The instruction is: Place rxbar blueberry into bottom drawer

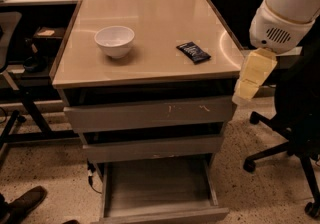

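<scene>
The rxbar blueberry (193, 52), a small dark flat bar, lies on the tan cabinet top (150, 23), right of centre. The bottom drawer (157, 183) is pulled out towards me, and its inside shows nothing in it. The two shallower drawers (150, 114) above it are closed or nearly closed. My gripper (254, 74), pale yellow under the white arm housing, hangs at the right edge of the cabinet. It is right of and lower than the bar and holds nothing that I can see.
A white bowl (114, 41) stands on the cabinet top left of the bar. A black office chair (295, 118) is at the right, close to the arm. Desks and table legs are at the left and back. A shoe (22, 204) is on the floor at lower left.
</scene>
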